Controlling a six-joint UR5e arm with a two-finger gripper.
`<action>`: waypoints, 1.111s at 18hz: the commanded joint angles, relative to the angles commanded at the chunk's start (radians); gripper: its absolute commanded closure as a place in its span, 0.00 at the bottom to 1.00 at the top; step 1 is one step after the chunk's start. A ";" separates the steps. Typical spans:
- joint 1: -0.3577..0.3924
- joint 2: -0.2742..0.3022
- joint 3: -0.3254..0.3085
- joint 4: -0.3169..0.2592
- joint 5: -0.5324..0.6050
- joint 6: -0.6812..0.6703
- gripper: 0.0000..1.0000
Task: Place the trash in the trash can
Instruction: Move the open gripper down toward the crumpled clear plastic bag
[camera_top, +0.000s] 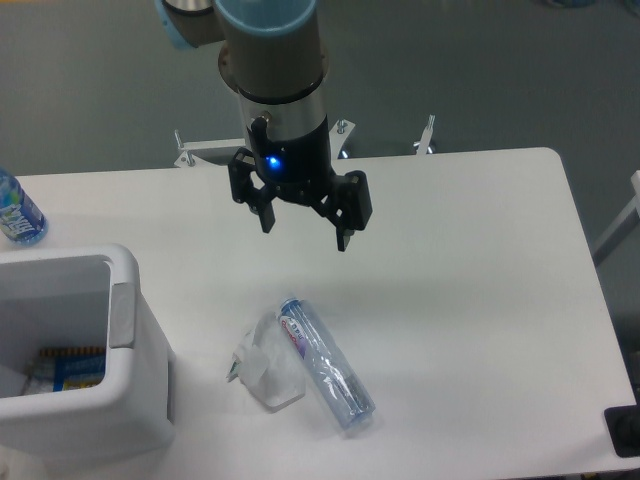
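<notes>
**Trash on the table, bin close by**

Up above the white table: the gripper, black, fingers spread apart, holding nothing, with a small blue light shining just above. Under it and a bit lower down: a clear plastic bottle lying on its side, with a white, red and blue label near the top end. Letters on the label too tiny and blurry to read. Touching its left side: a wrinkly see-through white plastic piece. Over on the left: a big white trash can, open on top, with something blue and yellow inside. At the far left edge: another bottle, blue label, words too blurry.
</notes>
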 joint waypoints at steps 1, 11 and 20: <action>0.000 0.000 -0.005 0.006 0.000 -0.002 0.00; -0.006 -0.017 -0.147 0.113 -0.040 -0.026 0.00; -0.067 -0.133 -0.252 0.247 -0.107 -0.106 0.00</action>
